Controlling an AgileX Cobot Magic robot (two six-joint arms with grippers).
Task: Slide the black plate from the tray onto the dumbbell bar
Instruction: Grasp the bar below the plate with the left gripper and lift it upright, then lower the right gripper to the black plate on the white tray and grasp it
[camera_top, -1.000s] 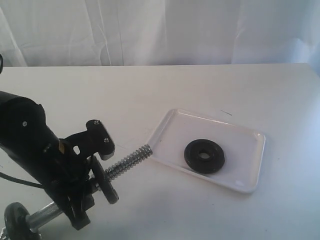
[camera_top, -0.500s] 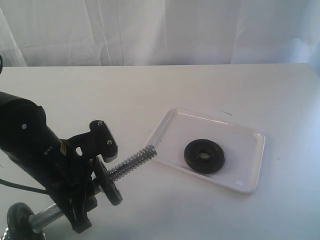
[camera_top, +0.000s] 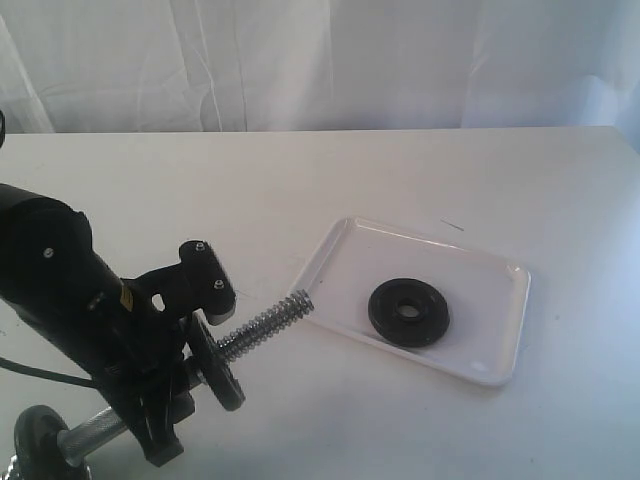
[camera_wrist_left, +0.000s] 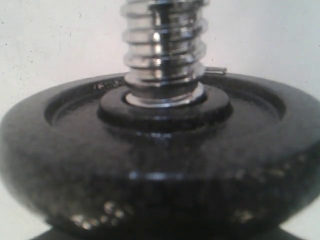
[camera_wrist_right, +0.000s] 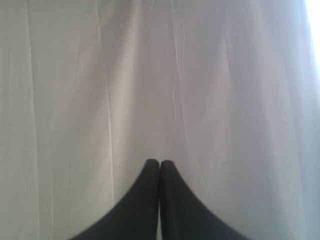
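Observation:
The black plate (camera_top: 218, 368) sits threaded on the silver dumbbell bar (camera_top: 265, 323), whose coarse threaded end pokes out toward the white tray (camera_top: 470, 285). My left gripper (camera_top: 205, 345) is shut on the bar's handle, behind the plate. In the left wrist view the plate (camera_wrist_left: 160, 150) fills the frame, the bar (camera_wrist_left: 165, 50) passes through its centre hole, and my fingers are hidden. My right gripper (camera_wrist_right: 160, 162) is shut on nothing, faces the white curtain, and is out of the exterior view.
A second black disc (camera_top: 408, 312) lies flat in the tray. A third disc (camera_top: 35, 438) sits on the bar's other end at the lower left edge. White curtain (camera_top: 320, 60) backs the white table (camera_top: 300, 180).
One second ago the plate and my left gripper were slightly to the left; they moved a little right, then stayed still.

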